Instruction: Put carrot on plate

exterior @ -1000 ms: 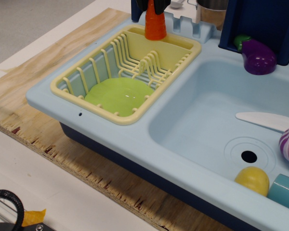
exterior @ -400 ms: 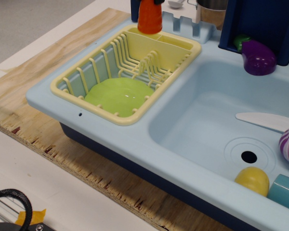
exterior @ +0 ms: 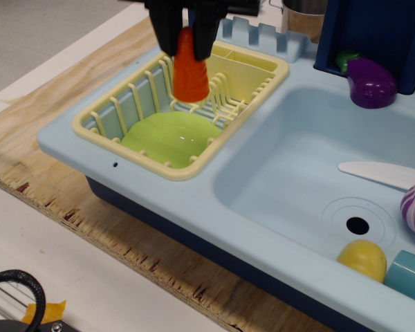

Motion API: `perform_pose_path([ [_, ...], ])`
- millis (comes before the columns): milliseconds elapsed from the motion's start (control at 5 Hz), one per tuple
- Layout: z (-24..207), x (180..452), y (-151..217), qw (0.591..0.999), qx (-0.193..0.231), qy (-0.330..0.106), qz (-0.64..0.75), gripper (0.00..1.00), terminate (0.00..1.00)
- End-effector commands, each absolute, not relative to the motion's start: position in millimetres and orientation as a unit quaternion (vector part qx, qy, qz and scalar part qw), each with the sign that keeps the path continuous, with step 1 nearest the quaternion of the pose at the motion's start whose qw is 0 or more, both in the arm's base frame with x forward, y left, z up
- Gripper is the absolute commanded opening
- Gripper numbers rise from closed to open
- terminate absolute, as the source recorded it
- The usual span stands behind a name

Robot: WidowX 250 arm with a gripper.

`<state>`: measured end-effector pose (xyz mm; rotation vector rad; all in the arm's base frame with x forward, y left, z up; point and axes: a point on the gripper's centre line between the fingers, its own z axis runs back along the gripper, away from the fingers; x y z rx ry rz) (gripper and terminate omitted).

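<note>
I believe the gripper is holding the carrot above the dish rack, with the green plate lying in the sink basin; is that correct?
Not quite. The observation.image view shows the gripper holding the carrot above the dish rack, but the green plate lies inside the dish rack, not in the sink basin.

arm: enters from top edge, reaching down | hand [exterior: 187,31]: dark fingers pointing down, closed on narrow end of carrot [exterior: 190,69] | carrot hangs wide end down
</note>
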<state>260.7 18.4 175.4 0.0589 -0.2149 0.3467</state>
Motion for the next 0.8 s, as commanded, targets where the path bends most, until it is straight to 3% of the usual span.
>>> perform_pose_path([
  [0, 163, 257, 25, 0.978, 0.003, -0.113, 0.177, 0.0, 0.0],
  [200, 155, 259, 28, 0.98, -0.001, -0.107, 0.166, 0.0, 0.0],
  [400, 151, 261, 34, 0.982, 0.016, -0.117, 0.151, 1.0, 0.0],
  [600, 156, 263, 39, 0.981, 0.041, -0.114, 0.15, 1.0, 0.0],
])
